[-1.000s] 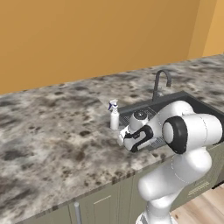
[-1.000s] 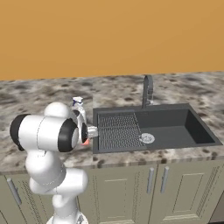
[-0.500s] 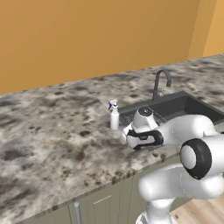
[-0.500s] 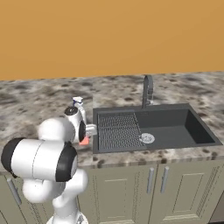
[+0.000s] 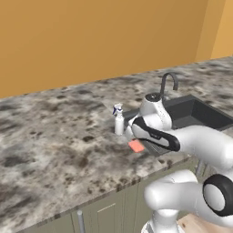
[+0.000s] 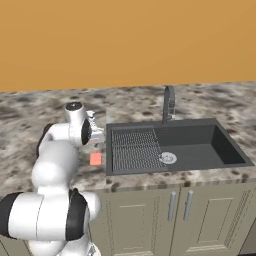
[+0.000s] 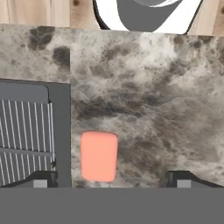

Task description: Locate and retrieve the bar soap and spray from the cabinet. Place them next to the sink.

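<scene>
The salmon-pink bar soap [image 7: 99, 156] lies flat on the marble counter, just left of the sink's ribbed drainboard [image 7: 26, 135]. My gripper [image 7: 112, 178] hangs open right above it, fingertips [image 7: 41, 179] wide apart and touching nothing. The same bar soap [image 5: 135, 146] shows under my hand in the left base view, and the bar soap [image 6: 95, 159] lies beside the sink [image 6: 200, 150] in the right base view. The white spray [image 5: 118, 121] with its blue-grey nozzle stands upright on the counter just behind the soap, near the sink's left rim. The cabinet is in view.
The dark gooseneck faucet [image 6: 168, 102] rises at the back of the sink. The marble counter [image 5: 54, 136] stretches wide to the left of the soap. Grey-green base cabinet doors [image 6: 150, 215] sit below the counter's front edge. An orange wall backs the counter.
My hand has lifted away from the counter, and the bar soap now lies uncovered below it. The arm's elbow has swung round. The spray has stayed put.
</scene>
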### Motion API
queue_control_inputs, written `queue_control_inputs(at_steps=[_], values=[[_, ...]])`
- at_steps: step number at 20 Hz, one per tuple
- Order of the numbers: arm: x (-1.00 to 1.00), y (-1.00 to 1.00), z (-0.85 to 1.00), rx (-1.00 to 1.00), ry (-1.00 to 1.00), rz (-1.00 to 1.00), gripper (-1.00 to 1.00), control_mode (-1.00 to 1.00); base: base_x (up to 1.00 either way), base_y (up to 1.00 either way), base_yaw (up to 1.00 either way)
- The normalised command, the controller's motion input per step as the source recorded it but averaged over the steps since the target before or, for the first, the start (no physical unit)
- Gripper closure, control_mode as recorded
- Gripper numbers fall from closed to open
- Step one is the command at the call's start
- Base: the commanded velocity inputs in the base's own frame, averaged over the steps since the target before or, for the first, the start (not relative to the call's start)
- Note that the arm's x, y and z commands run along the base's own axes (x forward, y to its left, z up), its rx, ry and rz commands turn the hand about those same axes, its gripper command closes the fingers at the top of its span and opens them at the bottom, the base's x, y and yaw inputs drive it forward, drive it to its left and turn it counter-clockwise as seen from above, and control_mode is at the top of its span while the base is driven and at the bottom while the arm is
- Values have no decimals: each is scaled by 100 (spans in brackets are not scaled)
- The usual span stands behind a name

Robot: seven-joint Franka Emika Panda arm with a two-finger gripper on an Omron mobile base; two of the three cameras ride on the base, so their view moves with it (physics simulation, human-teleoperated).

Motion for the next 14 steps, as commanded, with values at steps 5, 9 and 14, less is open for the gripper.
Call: queue_control_inputs(at_steps=[5, 9, 14], values=[[-86, -22, 2, 6, -10, -3, -100, -100, 0, 0, 0], [-100, -27, 2, 10, -17, 0, -100, -100, 0, 0, 0], [-96, -9, 9, 6, -20, 0, -100, -100, 0, 0, 0]])
